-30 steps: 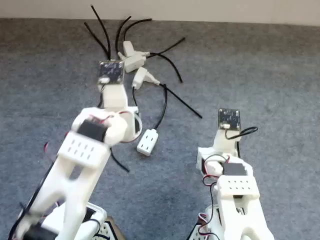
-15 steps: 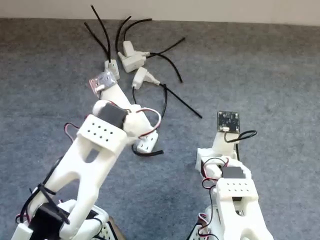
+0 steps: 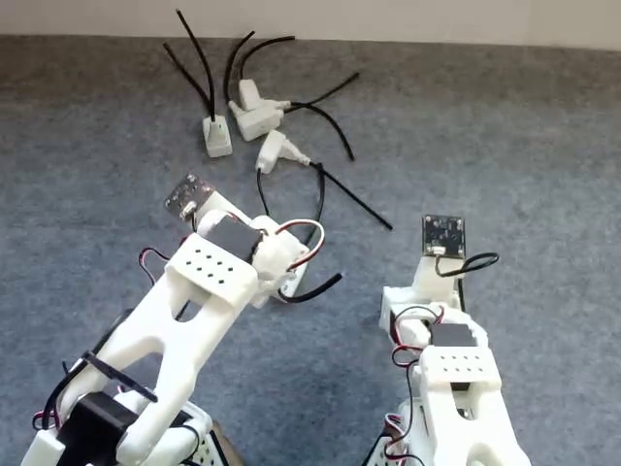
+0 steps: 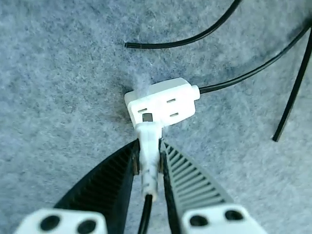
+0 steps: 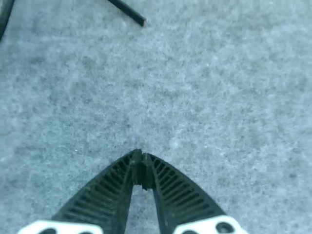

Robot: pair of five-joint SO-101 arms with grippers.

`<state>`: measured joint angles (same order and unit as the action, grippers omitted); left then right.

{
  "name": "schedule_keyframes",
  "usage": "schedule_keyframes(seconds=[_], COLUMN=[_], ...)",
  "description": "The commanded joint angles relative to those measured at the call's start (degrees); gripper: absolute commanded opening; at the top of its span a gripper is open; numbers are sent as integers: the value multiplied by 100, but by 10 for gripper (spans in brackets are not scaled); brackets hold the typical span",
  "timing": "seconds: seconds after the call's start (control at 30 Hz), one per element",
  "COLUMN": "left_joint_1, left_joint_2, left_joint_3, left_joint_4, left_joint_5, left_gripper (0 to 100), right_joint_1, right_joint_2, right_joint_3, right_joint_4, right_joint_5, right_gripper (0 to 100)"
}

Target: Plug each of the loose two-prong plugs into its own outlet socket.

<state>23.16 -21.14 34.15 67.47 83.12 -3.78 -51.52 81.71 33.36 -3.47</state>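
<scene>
our left claw (image 4: 149, 147) is clamped on a white two-prong plug (image 4: 148, 132), whose nose touches the face of the white outlet socket (image 4: 163, 101) lying on the grey worktop (image 4: 58, 73). our right claw (image 5: 142, 165) is pressed together over the worktop. other loose plugs (image 3: 217, 137) lie well apart from the socket.

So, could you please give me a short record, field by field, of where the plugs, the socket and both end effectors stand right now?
left end effector: shut on a white plug
held plug: its tip meets the face of the white socket block; how deep it sits cannot be told
right end effector: shut, holding nothing, over bare carpet
other plugs: white, on black cords, lying loose farther out on the carpet
</scene>
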Motion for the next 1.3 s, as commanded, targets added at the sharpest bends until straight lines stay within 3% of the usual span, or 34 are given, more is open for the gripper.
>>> schedule_keyframes(seconds=[0.0,0.37,0.57,1.27], left_joint_1=[75,180,426,84], left_joint_2=[-22,-31,-75,-31], left_joint_3=[57,708,743,936], left_joint_4=[-176,-1160,-1152,-1152], left_joint_5=[316,352,352,352], left_gripper=[7,7,7,7], right_joint_1=[31,31,31,31], right_joint_2=[-92,-92,-92,-92], right_joint_3=[-13,-13,-13,-13], right_joint_4=[-119,-119,-119,-119], right_joint_5=[-44,-44,-44,-44], right_gripper=[8,8,8,8])
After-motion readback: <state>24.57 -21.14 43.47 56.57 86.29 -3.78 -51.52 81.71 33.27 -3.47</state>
